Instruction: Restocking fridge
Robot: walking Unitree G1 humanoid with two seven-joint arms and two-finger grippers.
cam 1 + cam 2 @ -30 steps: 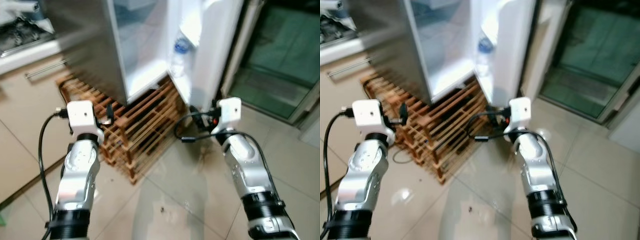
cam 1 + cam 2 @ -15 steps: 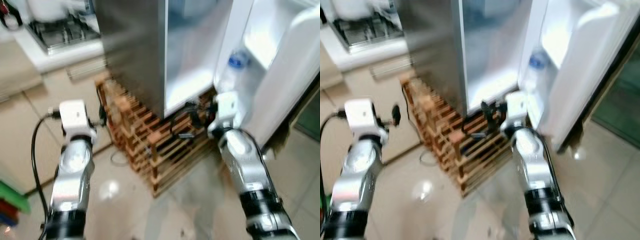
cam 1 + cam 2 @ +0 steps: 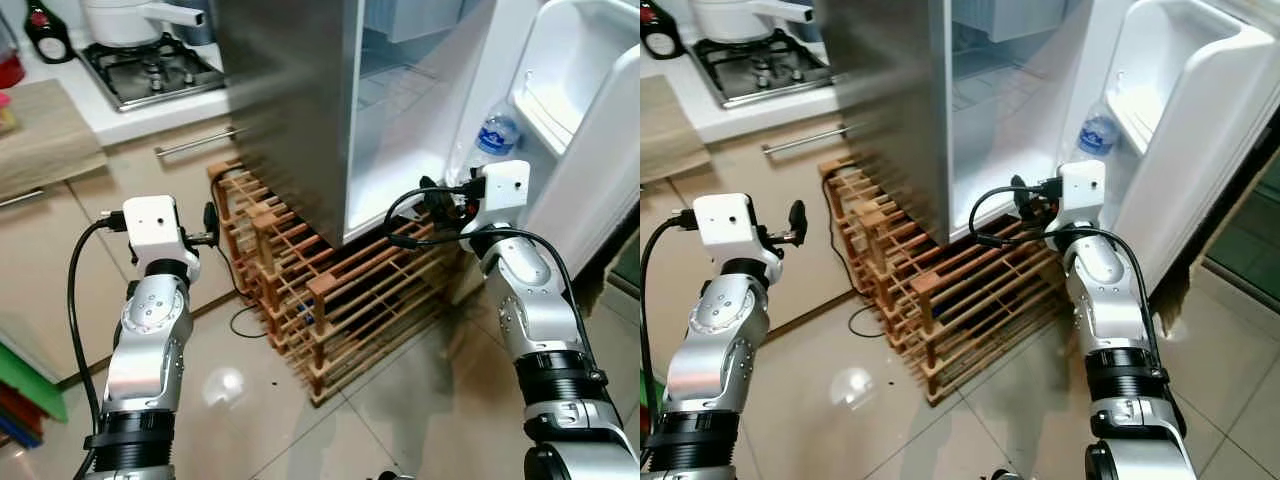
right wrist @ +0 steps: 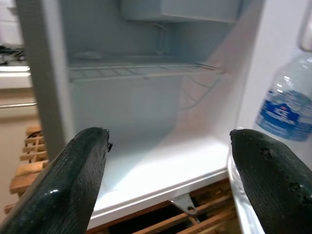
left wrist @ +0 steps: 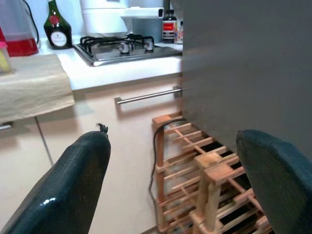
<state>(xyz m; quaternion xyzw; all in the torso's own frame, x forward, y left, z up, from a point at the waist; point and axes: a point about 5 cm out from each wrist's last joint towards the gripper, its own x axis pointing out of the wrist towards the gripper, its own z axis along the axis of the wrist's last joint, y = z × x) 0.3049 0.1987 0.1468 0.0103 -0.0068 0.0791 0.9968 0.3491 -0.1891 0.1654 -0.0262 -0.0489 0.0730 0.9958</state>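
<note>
Straight ahead of the right claw (image 4: 165, 190), fingers apart and empty, the fridge (image 3: 1010, 130) stands open, its bottom shelf bare. Water bottle (image 3: 1097, 135) upright in door pocket, just right of that claw. Left claw (image 5: 170, 190), also spread, faces the wooden rack (image 3: 350, 290); right arm nearer.

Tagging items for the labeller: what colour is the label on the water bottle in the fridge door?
Blue with white print, on the water bottle; clearest in the right wrist view.
</note>
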